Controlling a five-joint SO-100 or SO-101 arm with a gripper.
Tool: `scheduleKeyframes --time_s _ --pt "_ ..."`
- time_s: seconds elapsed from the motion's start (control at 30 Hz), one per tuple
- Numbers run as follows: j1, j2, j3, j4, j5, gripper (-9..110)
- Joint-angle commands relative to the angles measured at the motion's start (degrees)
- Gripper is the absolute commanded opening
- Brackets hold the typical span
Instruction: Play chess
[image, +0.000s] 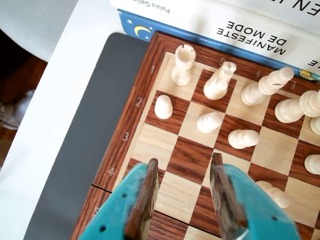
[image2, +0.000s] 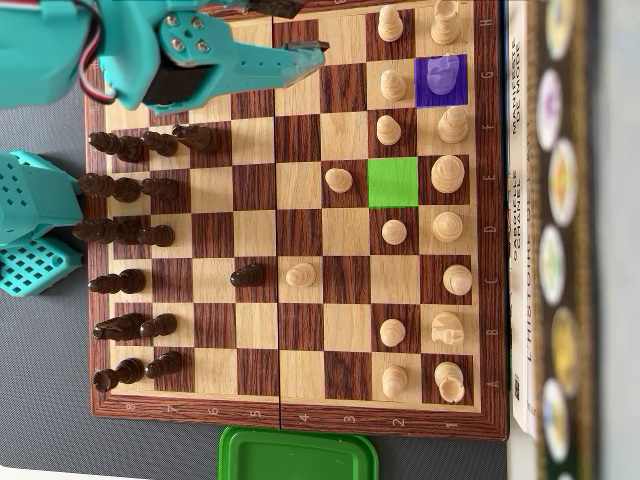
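Target piece: you have a white knight (image2: 443, 76) under a purple overlay on the G-file back rank in the overhead view, at the board's right side near the top.
Destination: a green-marked square (image2: 392, 182), empty, sits one column inward and two rows down from the purple one, which fits a knight's move. This is my reading of the overlays, not something shown.
Gripper: your teal gripper (image2: 318, 46) hangs over the top rows of the chessboard (image2: 290, 412) near the centre line. In the wrist view the gripper (image: 182, 167) has its jaws spread about a square's width apart, with nothing between them and touching no piece.
Direction to go: in the overhead view the knight lies to the right of the fingertips and slightly lower, well apart, with a white pawn (image2: 393, 86) just short of it on the way.
Piece axis: the knight stands upright, so you would likely come down over it from above.
Risk: neighbouring white pieces stand close on both sides.
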Motion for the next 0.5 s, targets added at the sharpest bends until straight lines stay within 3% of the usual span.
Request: scheduleKeyframes --time_s 0.0,0.47 --pt "0.53 -3.08 -5.71 0.53 0.35 16" --pt "5.54 -16.7 -16.44 0.62 0.44 16"
